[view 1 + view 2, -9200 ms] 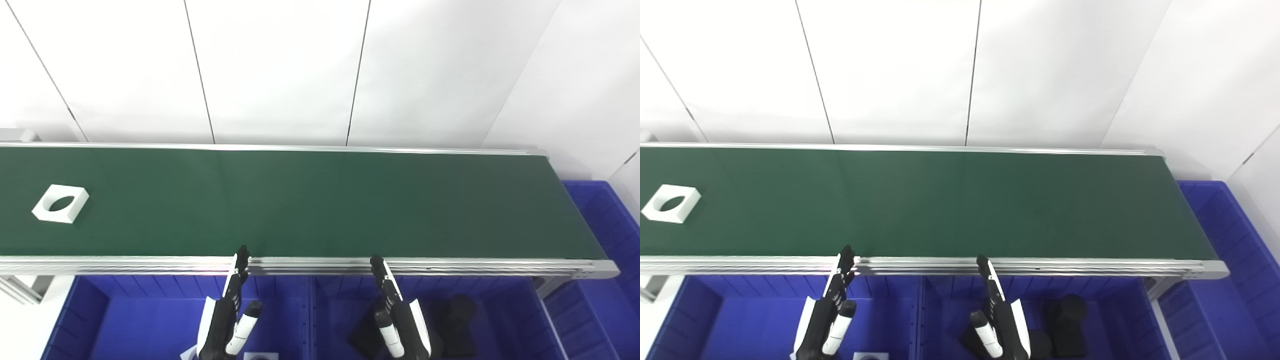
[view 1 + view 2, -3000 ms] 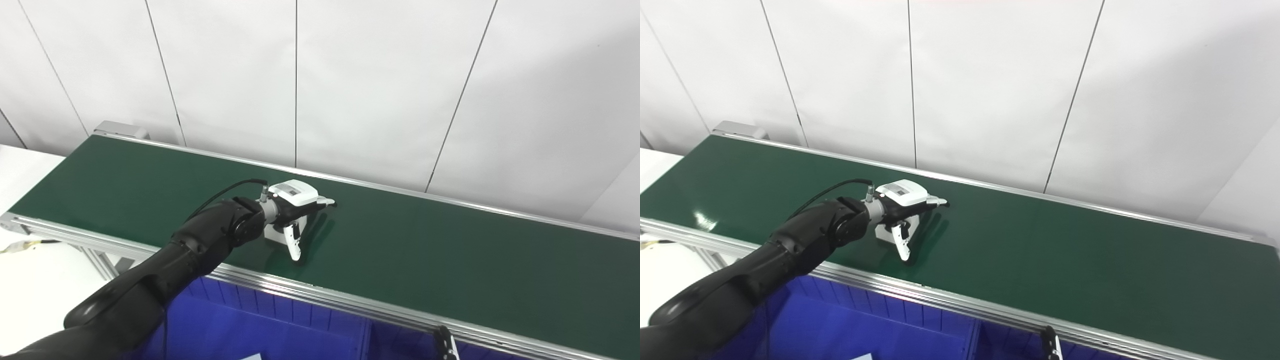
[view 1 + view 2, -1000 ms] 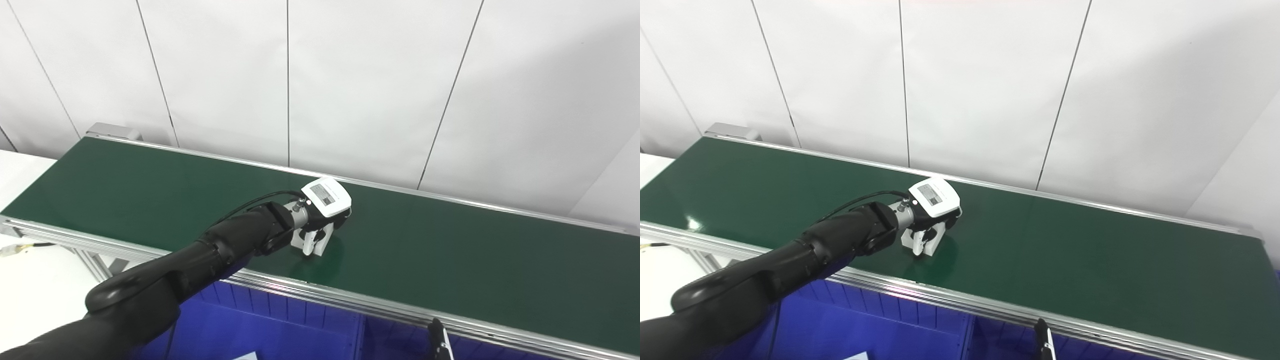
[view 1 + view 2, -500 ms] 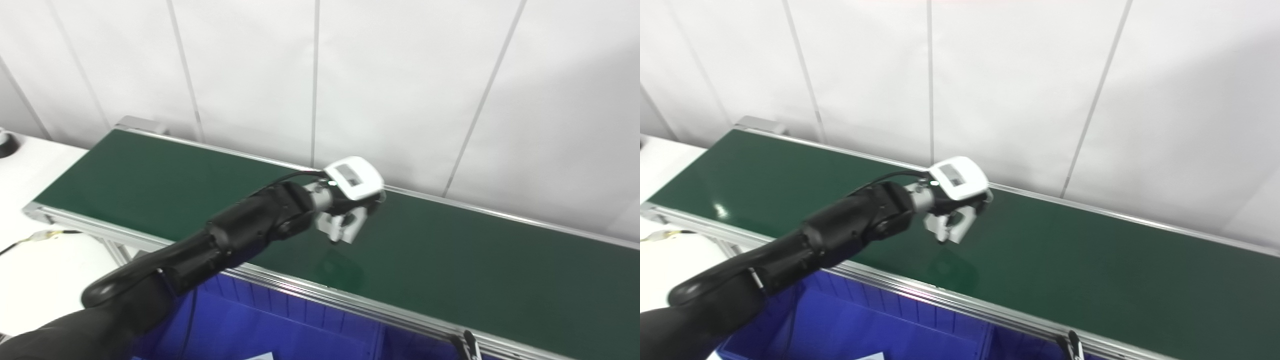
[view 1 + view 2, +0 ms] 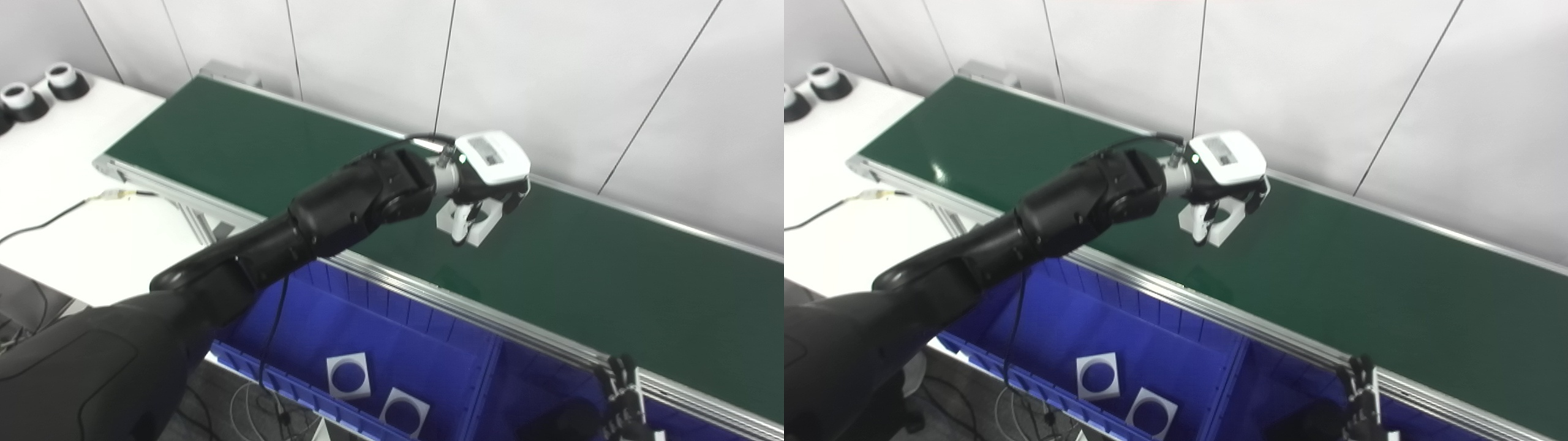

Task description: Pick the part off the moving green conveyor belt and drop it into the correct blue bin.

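The white square part with a round hole hangs in the air above the green conveyor belt, close to its near rail. My left hand is shut on the part from above, fingers curled around its frame; the black arm reaches in from the lower left. Below the rail stands the left blue bin, holding two white square parts of the same shape. Only the fingertips of my right hand show at the bottom right, straight and pointing up, holding nothing.
A second blue bin to the right of the divider holds dark parts. At the far left, a white table carries black-and-white rings and a cable. A white panelled wall runs behind the belt.
The camera has tilted down and swung, showing the bins. My left hand has lifted the white part off the belt and carried it higher, toward the near rail.
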Motion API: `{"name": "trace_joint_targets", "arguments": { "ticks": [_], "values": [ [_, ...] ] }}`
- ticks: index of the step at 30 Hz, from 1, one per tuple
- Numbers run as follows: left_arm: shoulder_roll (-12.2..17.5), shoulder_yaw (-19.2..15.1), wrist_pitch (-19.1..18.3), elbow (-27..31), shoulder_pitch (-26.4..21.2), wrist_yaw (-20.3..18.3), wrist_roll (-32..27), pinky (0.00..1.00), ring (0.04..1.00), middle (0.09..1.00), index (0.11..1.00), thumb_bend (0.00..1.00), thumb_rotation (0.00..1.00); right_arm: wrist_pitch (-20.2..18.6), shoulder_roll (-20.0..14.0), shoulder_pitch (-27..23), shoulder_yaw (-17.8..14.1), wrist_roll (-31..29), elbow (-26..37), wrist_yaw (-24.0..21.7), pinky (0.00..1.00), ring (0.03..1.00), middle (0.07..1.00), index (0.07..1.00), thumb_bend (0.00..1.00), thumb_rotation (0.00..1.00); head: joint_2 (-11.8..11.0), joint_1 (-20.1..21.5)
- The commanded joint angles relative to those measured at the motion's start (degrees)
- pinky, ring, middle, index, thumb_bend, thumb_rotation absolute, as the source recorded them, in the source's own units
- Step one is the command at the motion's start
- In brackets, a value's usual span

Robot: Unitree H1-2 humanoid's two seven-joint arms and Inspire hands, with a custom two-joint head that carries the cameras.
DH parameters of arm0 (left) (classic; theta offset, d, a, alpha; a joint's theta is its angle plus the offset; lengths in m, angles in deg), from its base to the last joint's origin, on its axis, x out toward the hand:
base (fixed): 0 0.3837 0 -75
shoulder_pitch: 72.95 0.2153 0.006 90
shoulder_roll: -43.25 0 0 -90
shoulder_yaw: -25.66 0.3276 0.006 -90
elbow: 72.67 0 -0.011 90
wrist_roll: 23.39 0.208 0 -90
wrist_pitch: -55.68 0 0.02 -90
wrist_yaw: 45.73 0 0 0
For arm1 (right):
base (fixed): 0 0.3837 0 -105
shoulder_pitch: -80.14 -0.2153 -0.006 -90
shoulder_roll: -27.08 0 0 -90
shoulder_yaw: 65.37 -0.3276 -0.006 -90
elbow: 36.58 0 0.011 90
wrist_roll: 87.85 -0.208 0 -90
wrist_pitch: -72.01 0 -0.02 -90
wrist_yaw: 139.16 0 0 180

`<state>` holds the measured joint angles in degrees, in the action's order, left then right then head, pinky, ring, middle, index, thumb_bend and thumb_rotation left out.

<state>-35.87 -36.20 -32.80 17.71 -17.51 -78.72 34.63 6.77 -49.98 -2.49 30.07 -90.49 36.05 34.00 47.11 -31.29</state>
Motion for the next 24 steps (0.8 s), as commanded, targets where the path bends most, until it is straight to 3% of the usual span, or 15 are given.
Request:
{"name": "trace_joint_targets", "arguments": {
  "ticks": [1, 6, 13, 16, 18, 19, 24],
  "values": [
    [1.31, -1.48, -1.10, 2.94, -0.56, -1.14, -0.20, 0.35, 0.384, 0.485, 0.555, 0.50, 0.00, 2.16, 0.84, -2.65, -0.26, -0.73, 3.55, -1.14, 1.00, 0.977, 0.966, 1.000, 0.89, 1.00, 0.69, -0.47],
    [1.96, -2.76, -0.93, 8.45, 2.18, -5.09, -1.00, 0.35, 0.384, 0.483, 0.558, 0.50, 0.00, 2.15, 0.82, -2.76, -0.66, -0.89, 4.62, -1.66, 1.00, 0.977, 0.963, 1.000, 0.87, 1.00, 2.49, -2.00],
    [2.75, -4.46, -0.94, 13.67, 7.19, -8.28, -2.12, 0.32, 0.376, 0.480, 0.560, 0.50, 0.00, 2.14, 1.30, -2.65, -0.64, -0.39, 5.49, -1.41, 0.99, 0.967, 0.960, 0.999, 0.87, 1.00, 2.99, -1.13],
    [2.70, -5.37, -1.02, 15.71, 10.65, -8.47, -2.04, 0.30, 0.375, 0.471, 0.561, 0.49, 0.00, 2.14, 1.46, -2.66, -0.57, 0.43, 5.58, -0.95, 0.99, 0.968, 0.961, 0.999, 0.88, 1.00, 3.00, 0.26],
    [2.37, -6.13, -1.73, 17.04, 13.00, -8.84, -1.89, 0.29, 0.397, 0.509, 0.510, 0.50, 0.00, 2.14, 1.50, -2.50, -0.51, 1.02, 5.76, -0.64, 0.98, 0.964, 0.962, 1.000, 0.88, 1.00, 2.80, 1.08],
    [2.28, -6.44, -1.72, 17.50, 13.96, -8.77, -1.82, 0.30, 0.379, 0.490, 0.548, 0.49, 0.00, 2.14, 1.54, -2.43, -0.49, 1.22, 5.83, -0.53, 0.98, 0.964, 0.961, 1.000, 0.88, 1.00, 2.82, 1.22],
    [1.23, -7.81, -2.72, 19.75, 19.55, -8.84, -2.13, 0.32, 0.377, 0.474, 0.563, 0.49, 0.00, 2.11, 2.09, -1.96, -0.37, 0.59, 6.21, -0.51, 0.99, 0.972, 0.963, 1.000, 0.88, 1.00, 2.18, 2.37]
  ]
}}
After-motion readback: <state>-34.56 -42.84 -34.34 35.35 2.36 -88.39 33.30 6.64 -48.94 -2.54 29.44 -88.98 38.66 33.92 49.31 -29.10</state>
